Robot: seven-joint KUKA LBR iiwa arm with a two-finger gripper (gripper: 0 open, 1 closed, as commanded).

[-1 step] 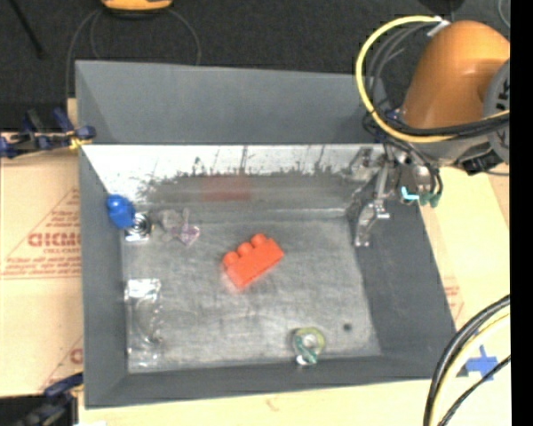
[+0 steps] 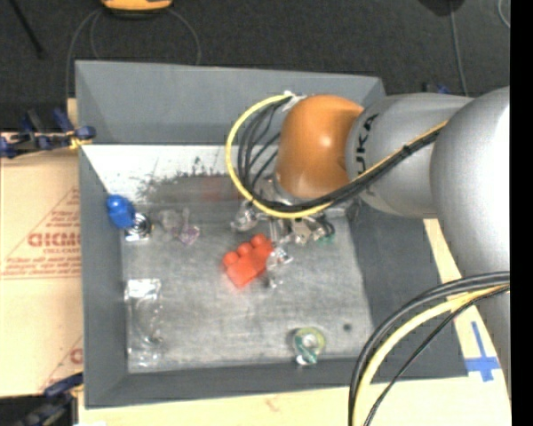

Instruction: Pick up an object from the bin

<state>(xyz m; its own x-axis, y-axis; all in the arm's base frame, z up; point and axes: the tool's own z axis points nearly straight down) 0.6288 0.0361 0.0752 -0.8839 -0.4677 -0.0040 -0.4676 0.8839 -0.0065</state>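
Observation:
My gripper (image 2: 280, 233) is low in the middle of the bin, mostly hidden under the arm's orange cover. Its metal parts stand right at the upper right end of a red toy brick (image 2: 245, 264), which lies flat on the bin floor. Whether the brick is touched I cannot tell. A small clear plastic piece (image 2: 179, 227) lies to the left of the gripper.
A blue ball (image 2: 117, 209) and a small metal piece (image 2: 139, 228) lie by the left wall. Clear crumpled plastic (image 2: 143, 316) sits in the front left corner. A greenish round thing (image 2: 307, 343) rests near the front wall. The arm covers the bin's right back part.

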